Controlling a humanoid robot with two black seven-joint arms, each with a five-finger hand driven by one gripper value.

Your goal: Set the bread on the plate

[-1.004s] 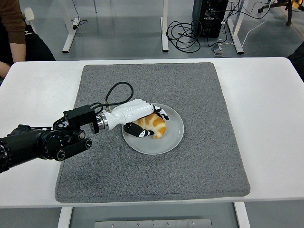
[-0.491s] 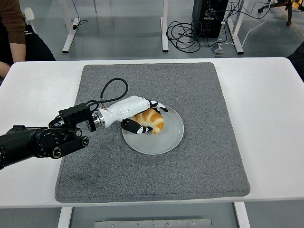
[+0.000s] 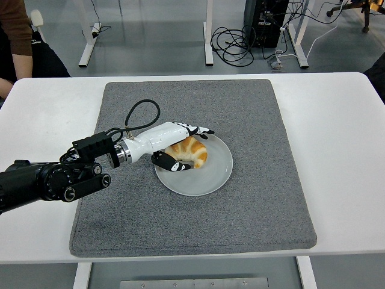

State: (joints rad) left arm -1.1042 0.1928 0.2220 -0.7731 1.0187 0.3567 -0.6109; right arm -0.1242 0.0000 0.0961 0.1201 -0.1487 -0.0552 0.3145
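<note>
The mat [image 3: 252,198] looks like grey felt, matt and slightly fuzzy, lying on a smooth white table [image 3: 343,150] with a dull laminate sheen. At the mat's centre the plate [image 3: 218,174] is pale grey, smooth and faintly glossy. The bread [image 3: 191,152] has a golden, baked crust with a soft shine. At its 9 o'clock side the left hand [image 3: 171,144] has a glossy white plastic shell with black rubbery-looking fingertips [image 3: 206,130]; its arm [image 3: 48,180] is matt black with metal fittings
</note>
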